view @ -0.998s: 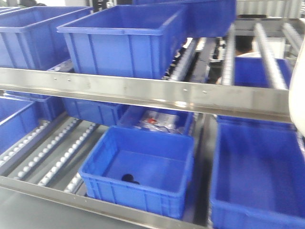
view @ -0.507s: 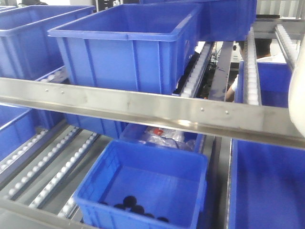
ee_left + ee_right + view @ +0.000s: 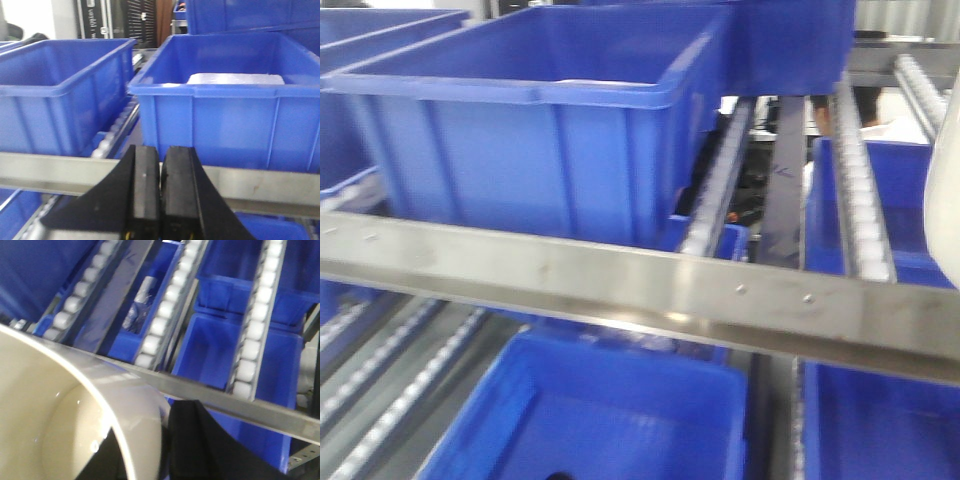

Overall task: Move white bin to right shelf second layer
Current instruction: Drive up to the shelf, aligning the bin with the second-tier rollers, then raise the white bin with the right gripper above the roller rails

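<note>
At the right edge of the front view, I am seeing only a sliver of the white bin (image 3: 944, 190), a smooth cream curve hanging before the steel rack. From the right wrist camera it is filling the lower left corner: glossy plastic, a rounded rim, a pale hollow inside. My right pincer (image 3: 150, 427) is clamping its wall, one black finger (image 3: 200, 450) lying outside and the other dipping inside. The bin is held in the air in front of the right shelf second layer (image 3: 252, 330), whose lanes of small white rollers in steel rails are running away behind a flat front beam (image 3: 235, 402). Whether the rim is touching that beam I cannot tell. Beneath the lanes, blue crates (image 3: 220, 350) are showing. In the front view the beam, brushed steel with rivets, is crossing below a large blue crate (image 3: 520, 150) with a thick lip. My left pincer (image 3: 160, 190) is hovering with its flat black pads pressed together on nothing, facing the same blue crate (image 3: 225, 117) with a pale flat packet (image 3: 235, 78) inside.
</note>
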Robot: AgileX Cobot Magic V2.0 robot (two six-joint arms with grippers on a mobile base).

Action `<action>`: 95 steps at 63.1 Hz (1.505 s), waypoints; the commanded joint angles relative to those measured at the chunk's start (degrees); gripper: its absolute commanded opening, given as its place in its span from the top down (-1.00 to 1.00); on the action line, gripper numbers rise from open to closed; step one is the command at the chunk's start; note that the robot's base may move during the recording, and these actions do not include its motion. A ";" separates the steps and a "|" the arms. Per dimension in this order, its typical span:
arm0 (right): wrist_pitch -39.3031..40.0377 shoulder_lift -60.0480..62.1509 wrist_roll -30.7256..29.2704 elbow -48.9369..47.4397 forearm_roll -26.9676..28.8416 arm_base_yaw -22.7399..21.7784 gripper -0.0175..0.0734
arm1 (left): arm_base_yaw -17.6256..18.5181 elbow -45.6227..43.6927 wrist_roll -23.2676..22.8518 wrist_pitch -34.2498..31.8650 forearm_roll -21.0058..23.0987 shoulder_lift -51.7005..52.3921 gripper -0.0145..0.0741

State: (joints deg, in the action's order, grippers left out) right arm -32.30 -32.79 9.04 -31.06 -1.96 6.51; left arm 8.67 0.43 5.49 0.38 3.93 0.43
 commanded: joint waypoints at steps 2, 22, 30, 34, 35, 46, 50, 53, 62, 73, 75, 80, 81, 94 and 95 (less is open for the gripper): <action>5.29 -0.24 0.01 -1.97 -0.01 -0.29 0.49 | 0.13 1.90 -0.43 -4.91 0.29 0.76 0.48; 5.29 -0.24 0.01 -1.97 -0.01 -0.29 0.49 | 0.13 1.90 -0.43 -4.91 0.29 0.76 0.48; 5.29 -0.24 0.01 -1.97 -0.01 -0.29 0.49 | 0.13 1.90 -0.43 -4.91 0.29 0.76 0.48; 5.29 -0.24 0.01 -1.97 -0.01 -0.29 0.49 | 0.13 1.90 -0.43 -4.91 0.29 0.76 0.48; 5.29 -0.24 0.01 -1.97 -0.01 -0.29 0.49 | 0.13 1.90 -0.43 -4.91 0.29 0.76 0.48; 5.29 -0.24 0.01 -1.97 -0.01 -0.29 0.49 | 0.13 1.90 -0.43 -4.91 0.29 0.76 0.48; 5.29 -0.24 0.01 -1.97 -0.01 -0.29 0.49 | 0.13 1.90 -0.43 -4.91 0.29 0.76 0.48; 5.29 -0.24 0.01 -1.97 -0.01 -0.29 0.49 | 0.13 1.90 -0.43 -4.91 0.29 0.76 0.48; 5.29 -0.24 0.01 -1.97 -0.01 -0.29 0.49 | 0.13 1.90 -0.43 -4.91 0.29 0.76 0.48; 5.29 -0.24 0.01 -1.97 -0.01 -0.29 0.49 | 0.13 1.90 -0.43 -4.91 0.29 0.76 0.48; 5.29 -0.24 0.01 -1.97 -0.01 -0.29 0.49 | 0.13 1.90 -0.43 -4.91 0.29 0.76 0.48; 5.29 -0.24 0.01 -1.97 -0.01 -0.29 0.49 | 0.13 1.90 -0.43 -4.91 0.29 0.76 0.48; 5.29 -0.24 0.01 -1.97 -0.01 -0.29 0.49 | 0.13 1.90 -0.43 -4.91 0.29 0.76 0.48; 5.29 -0.24 0.01 -1.97 -0.01 -0.29 0.49 | 0.13 1.90 -0.43 -4.91 0.29 0.76 0.48; 5.29 -0.24 0.01 -1.97 -0.01 -0.29 0.49 | 0.13 1.90 -0.43 -4.91 0.29 0.76 0.48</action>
State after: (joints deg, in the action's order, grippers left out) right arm -32.30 -32.79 9.04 -31.06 -1.96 6.51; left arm 8.67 0.43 5.49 0.38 3.93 0.43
